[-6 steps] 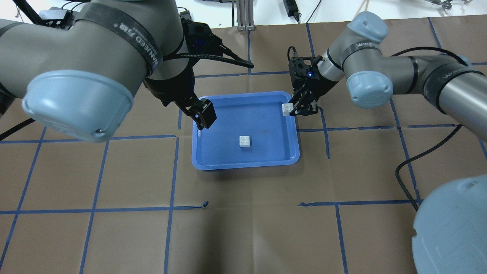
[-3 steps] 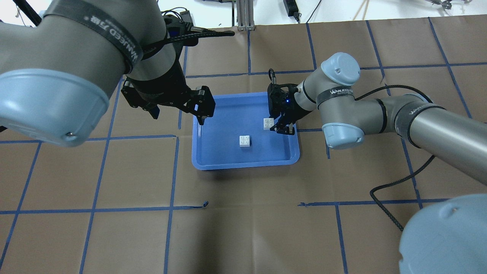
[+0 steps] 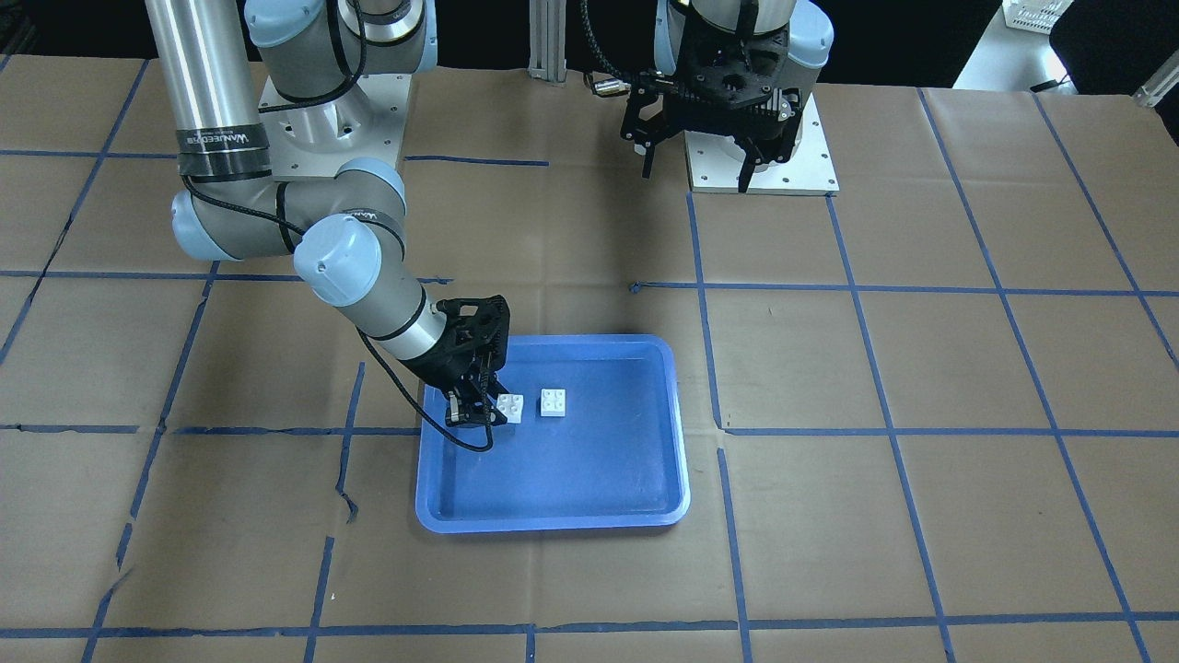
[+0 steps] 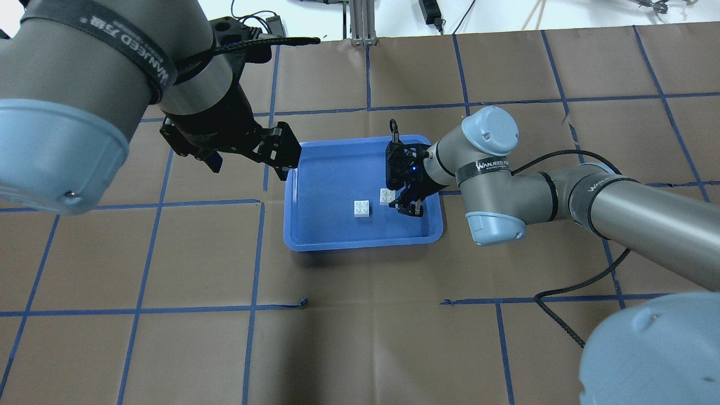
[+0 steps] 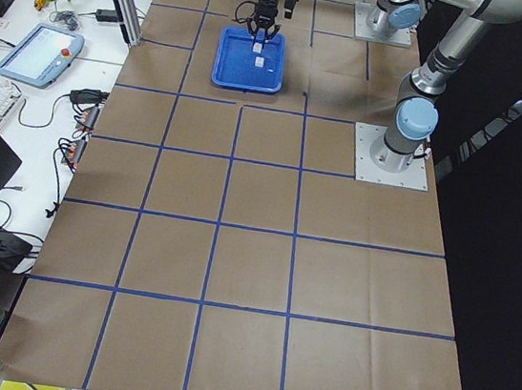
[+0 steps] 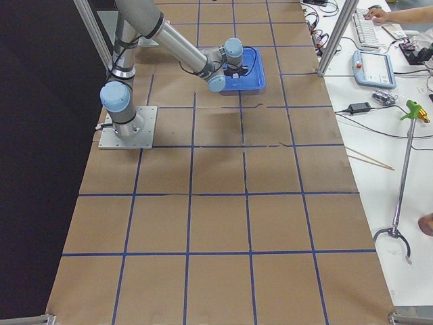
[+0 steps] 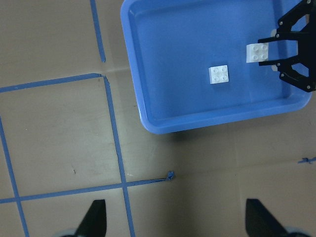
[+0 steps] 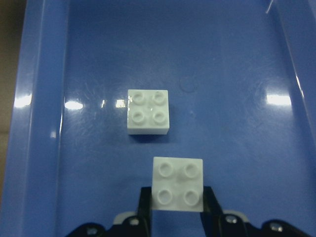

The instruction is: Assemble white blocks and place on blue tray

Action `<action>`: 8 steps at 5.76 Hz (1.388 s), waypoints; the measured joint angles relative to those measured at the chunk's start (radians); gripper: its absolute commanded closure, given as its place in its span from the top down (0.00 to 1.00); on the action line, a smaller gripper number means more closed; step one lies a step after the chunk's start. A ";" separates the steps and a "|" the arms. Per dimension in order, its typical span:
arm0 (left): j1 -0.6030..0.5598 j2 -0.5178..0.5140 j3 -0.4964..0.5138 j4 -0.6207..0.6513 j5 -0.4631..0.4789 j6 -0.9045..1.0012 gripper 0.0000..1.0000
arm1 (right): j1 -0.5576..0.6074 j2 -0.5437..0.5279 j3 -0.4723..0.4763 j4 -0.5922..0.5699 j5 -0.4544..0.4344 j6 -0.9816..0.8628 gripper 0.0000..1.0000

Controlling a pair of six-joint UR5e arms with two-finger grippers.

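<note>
Closest to the robot-side edge of the bench (image 4: 360, 337), the left gripper (image 7: 177, 222) hangs high. Its 2 fingers are spread wide with nothing between them, and it is well apart from the tray.

Further out, about mid-bench, the blue tray (image 4: 315, 225) lies flat. I see 1 loose white block (image 4: 362, 208) on the tray floor, studs up, near the middle.

Just beyond it, toward the tray's right rim, the right gripper (image 4: 396, 198) reaches in over that rim. It is clamped on the held white block (image 8: 177, 183), with a finger on each of 2 opposite sides and the 4 studs facing up. The 2 blocks are just beside each other with a small gap, not stacked. I cannot tell whether the held block touches the tray floor.
</note>
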 measured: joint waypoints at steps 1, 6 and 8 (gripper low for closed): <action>0.009 0.014 -0.004 -0.005 0.002 0.010 0.99 | 0.010 0.007 0.002 -0.002 0.007 0.002 0.26; 0.101 0.032 0.005 -0.005 -0.004 0.015 0.99 | 0.022 0.017 0.011 -0.009 0.014 0.024 0.26; 0.144 0.032 0.027 -0.007 -0.005 0.021 0.99 | 0.023 0.024 0.011 -0.028 0.018 0.037 0.26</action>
